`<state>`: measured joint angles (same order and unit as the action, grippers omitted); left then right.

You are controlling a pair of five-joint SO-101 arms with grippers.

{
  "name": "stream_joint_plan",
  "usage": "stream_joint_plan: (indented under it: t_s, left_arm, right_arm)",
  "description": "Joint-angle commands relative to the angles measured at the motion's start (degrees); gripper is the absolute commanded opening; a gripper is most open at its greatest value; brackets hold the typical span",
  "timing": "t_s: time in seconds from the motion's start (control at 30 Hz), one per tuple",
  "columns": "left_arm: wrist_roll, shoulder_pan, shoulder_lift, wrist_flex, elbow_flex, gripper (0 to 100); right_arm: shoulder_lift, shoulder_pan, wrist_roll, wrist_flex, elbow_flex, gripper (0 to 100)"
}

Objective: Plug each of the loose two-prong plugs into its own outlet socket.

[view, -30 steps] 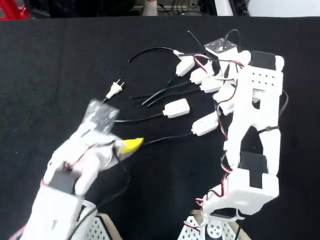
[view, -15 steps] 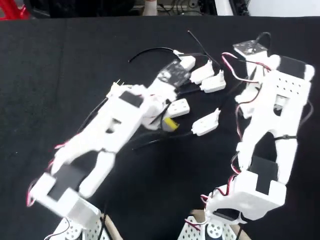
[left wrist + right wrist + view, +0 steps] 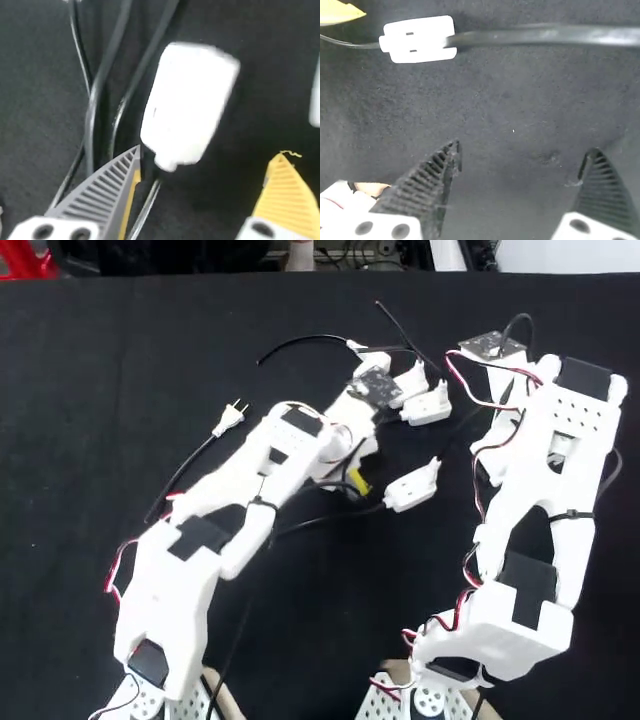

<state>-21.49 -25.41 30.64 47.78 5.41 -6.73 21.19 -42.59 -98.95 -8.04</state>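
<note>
A: Left tool (image 3: pixel 209 151)?
B: Spread wide, a white socket (image 3: pixel 187 102) just ahead of its tips; right tool (image 3: pixel 524 146) also wide, above the black bench (image 3: pixel 520 100); a loose plug (image 3: pixel 230 418) lies on it, apart from both.

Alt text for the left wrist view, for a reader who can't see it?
A white outlet socket lies on black cloth just ahead of the left gripper. The gripper's ribbed fingers, one grey and one yellow, are spread open to either side of the socket's cord end. Thin black cords run alongside the socket.
</note>
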Motion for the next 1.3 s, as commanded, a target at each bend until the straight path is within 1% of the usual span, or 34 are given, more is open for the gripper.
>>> stream_joint_plan:
  t_s: [0.0, 0.07, 0.13, 0.27, 0.33, 0.43, 0.5, 0.57, 0.67, 0.77, 0.9, 1.0, 1.03, 1.17, 1.27]
  left_arm:
    - [-0.44, 1.27, 0.09, -0.7, 2.95, 35]
    - [-0.62, 1.36, 0.0, -0.26, 2.95, 31]
    - [-0.62, 1.01, -1.76, 1.23, 3.03, 28]
    - [-0.53, -0.22, -8.88, 6.77, 1.45, 31]
    - [-0.62, -0.13, -12.66, 6.68, -0.84, 33]
    - [-0.79, 0.84, -16.53, 1.23, -4.97, 33]
    - [-0.79, 1.54, -16.26, -3.78, -6.81, 34]
    - [-0.7, 1.8, -13.27, -8.7, -7.34, 34]
    - [-0.44, 1.54, -6.51, -9.58, -2.86, 34]
    - [-0.26, 1.45, 1.05, -6.86, 5.23, 34]
    - [-0.35, 1.27, 9.85, 2.02, 16.13, 34]
    - [-0.35, 1.19, 13.19, 7.65, 22.55, 34]
    - [-0.35, 1.19, 13.36, 9.23, 24.04, 32]
    - [-0.88, 1.1, 13.36, 14.24, 26.51, 21]
    - [-4.92, 1.1, 13.36, 18.11, 26.95, 14]
  right_arm:
    - [1.63, 0.7, -0.44, -0.26, -0.22, 36.4]
    - [1.63, 0.7, -0.44, -0.26, -0.22, 36.4]
    - [1.54, 1.05, -0.44, -0.26, -0.22, 36.4]
    - [1.63, 2.64, -0.44, 1.41, -0.31, 36.4]
    - [1.63, 3.43, -0.44, 2.37, -0.31, 36.4]
    - [1.63, 4.04, -1.14, 2.64, -0.22, 36.4]
    - [1.54, 4.04, -2.9, 2.46, 0.04, 36.4]
    - [1.54, 3.78, -3.78, 2.73, 1.54, 36.4]
    - [1.71, 3.6, -4.4, 5.01, 4.09, 36.4]
    - [1.89, 3.6, -4.31, 8.18, 6.29, 36.4]
    - [1.98, 3.6, -4.4, 8.7, 7.52, 36.4]
    - [1.98, 3.6, -4.4, 8.7, 7.69, 36.4]
    - [1.98, 3.6, -4.4, 8.7, 7.69, 36.4]
    - [1.98, 3.78, -4.4, 8.62, 7.69, 36.4]
    - [1.98, 3.96, -4.4, 8.35, 7.69, 36.4]
